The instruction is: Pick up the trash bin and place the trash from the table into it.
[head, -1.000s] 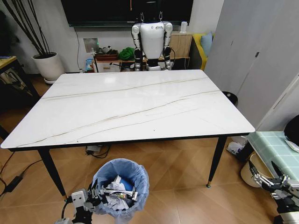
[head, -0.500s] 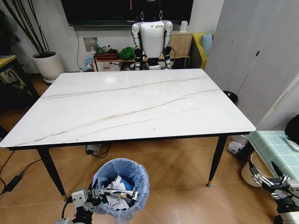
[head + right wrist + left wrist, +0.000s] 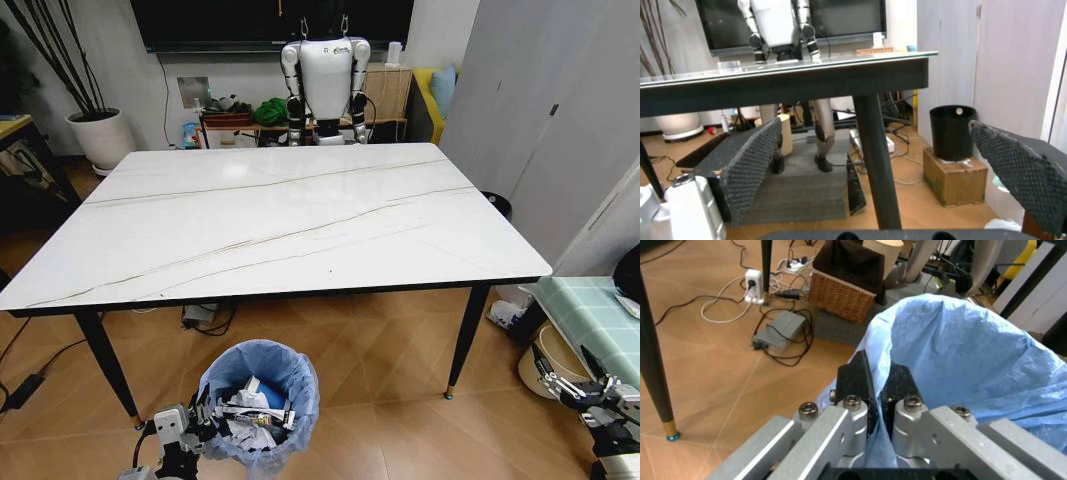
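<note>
Trash bin point(image 3: 258, 402): rim clamped in left pincer point(image 3: 875, 390) at its near-left side, below tabletop point(image 3: 270, 215) front edge; right pincer point(image 3: 590, 385) held apart, far right

Left gripper point(image 3: 877, 390): hanging low at robot's left, fingers pinching shut on trash bin point(image 3: 262, 385) rim. Right gripper point(image 3: 580, 384): idling low at right, fingers spread.

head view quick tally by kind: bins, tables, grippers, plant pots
bins: 3, one with blue bag liner, litter inside
tables: at least 2, one with white marble-look top
grippers: 2, left gripper shut on the bin's rim, right gripper open, low at the right
white plant pot: 1
Total: at least 8
</note>
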Robot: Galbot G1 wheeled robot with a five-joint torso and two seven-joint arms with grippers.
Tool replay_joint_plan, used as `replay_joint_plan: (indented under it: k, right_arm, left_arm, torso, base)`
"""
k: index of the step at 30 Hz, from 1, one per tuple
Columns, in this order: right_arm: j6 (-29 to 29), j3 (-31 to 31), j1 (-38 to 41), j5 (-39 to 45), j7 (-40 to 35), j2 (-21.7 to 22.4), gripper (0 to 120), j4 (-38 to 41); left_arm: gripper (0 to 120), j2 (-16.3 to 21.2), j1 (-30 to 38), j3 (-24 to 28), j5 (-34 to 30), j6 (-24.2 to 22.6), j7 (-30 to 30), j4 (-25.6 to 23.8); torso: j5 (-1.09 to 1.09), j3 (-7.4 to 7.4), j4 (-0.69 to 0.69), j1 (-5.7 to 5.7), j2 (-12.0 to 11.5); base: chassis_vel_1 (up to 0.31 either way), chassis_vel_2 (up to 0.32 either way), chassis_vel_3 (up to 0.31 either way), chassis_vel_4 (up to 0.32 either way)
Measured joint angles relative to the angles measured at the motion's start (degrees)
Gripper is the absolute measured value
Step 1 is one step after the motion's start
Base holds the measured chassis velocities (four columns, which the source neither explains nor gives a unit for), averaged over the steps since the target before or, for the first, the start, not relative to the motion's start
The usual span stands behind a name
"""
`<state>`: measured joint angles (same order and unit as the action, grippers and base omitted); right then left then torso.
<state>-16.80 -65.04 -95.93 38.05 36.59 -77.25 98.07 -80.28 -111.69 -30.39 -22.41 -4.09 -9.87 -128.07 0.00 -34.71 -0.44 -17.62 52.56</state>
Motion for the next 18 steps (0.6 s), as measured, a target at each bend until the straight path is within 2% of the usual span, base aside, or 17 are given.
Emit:
replay_joint_plan:
  k: [18]
  right_arm:
    - [0.0, 0.0, 0.0, 0.0, 0.0, 0.0, 100, 0.0]
  left_arm:
    - [0, 0.0, 0.1, 0.0, -0.4, -0.2, 0.0, 0.1]
  torso:
    - [0.0, 2.17, 0.0, 1.76, -3.9]
  base:
    - [0.0, 0.0, 0.0, 0.0]
